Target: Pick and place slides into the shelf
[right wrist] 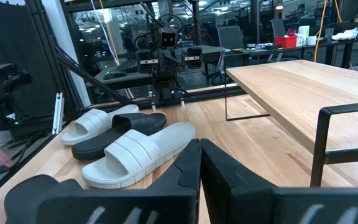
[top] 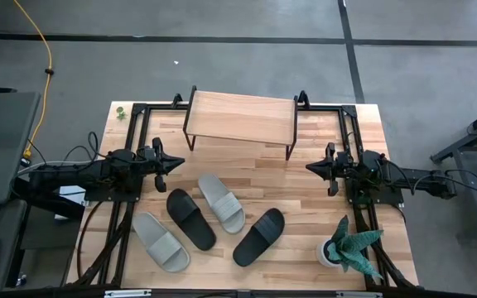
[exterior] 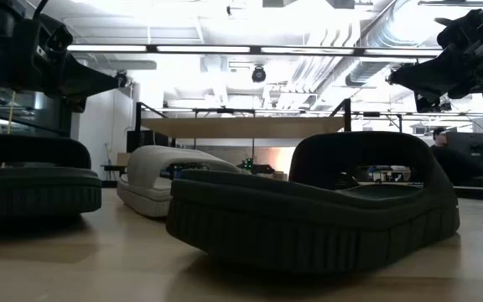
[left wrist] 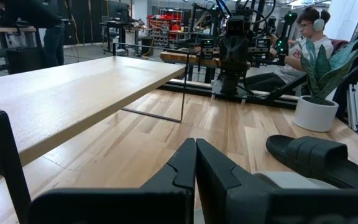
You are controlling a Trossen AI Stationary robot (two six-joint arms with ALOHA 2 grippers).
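Observation:
Four slides lie sole-down on the wooden table in front of the shelf [top: 240, 116]: a pale one [top: 161, 241] at the near left, a black one [top: 190, 218] beside it, a second pale one [top: 221, 203] in the middle, and a second black one [top: 259, 236] to the right. The shelf's board is bare and stands on thin black legs at the far middle. My left gripper [top: 180, 162] hovers shut and level at the left, above the table. My right gripper [top: 309, 166] hovers shut and level at the right. They point at each other and neither touches anything.
A potted plant [top: 346, 246] stands at the near right corner. Black frame rails [top: 131, 141] run along both sides of the table. A small green object [top: 120, 111] sits at the far left corner. A person with headphones [left wrist: 309, 31] sits beyond the table.

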